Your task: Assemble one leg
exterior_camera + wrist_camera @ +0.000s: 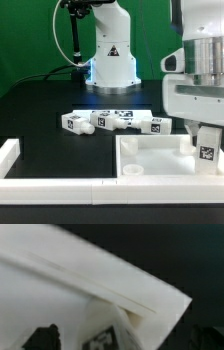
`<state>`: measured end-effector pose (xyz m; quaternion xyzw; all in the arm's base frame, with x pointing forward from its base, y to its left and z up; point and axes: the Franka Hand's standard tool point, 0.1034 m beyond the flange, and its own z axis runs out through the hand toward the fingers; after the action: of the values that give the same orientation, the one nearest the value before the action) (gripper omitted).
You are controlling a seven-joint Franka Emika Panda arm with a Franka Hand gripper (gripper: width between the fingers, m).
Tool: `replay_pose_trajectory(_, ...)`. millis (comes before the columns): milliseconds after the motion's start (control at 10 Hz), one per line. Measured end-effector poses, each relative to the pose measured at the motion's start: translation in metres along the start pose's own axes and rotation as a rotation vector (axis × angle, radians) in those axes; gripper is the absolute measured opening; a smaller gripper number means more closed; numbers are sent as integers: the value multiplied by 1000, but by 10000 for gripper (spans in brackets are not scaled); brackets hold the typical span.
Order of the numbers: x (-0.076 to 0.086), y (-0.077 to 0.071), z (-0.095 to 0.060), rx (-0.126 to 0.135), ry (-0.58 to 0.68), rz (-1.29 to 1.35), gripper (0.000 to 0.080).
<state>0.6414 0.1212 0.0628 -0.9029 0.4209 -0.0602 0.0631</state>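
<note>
My gripper point(206, 138) is at the exterior view's right, open at a leg point(207, 151), a small white post with a black-and-white tag. The leg stands upright at the right corner of the white tray-like panel point(150, 160); I cannot tell if the leg touches it. Several more legs point(118, 121) lie in a row on the black table behind the panel. In the blurred wrist view this leg point(100, 336) sits between my dark fingers point(45, 337), against the panel's raised rim point(120, 294).
A long white L-shaped rail point(12, 158) runs along the left and front of the table. The robot's base point(110, 60) stands at the back. A green backdrop lies behind it.
</note>
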Motion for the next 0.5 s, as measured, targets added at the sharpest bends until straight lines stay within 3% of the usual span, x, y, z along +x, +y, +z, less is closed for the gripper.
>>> replay_pose_trajectory(100, 12, 0, -5, -6, -13, -207, 648)
replay_pose_trajectory(400, 14, 3, -3, -12, -12, -200, 621)
replay_pose_trajectory(500, 15, 3, -3, -12, -11, -182, 443)
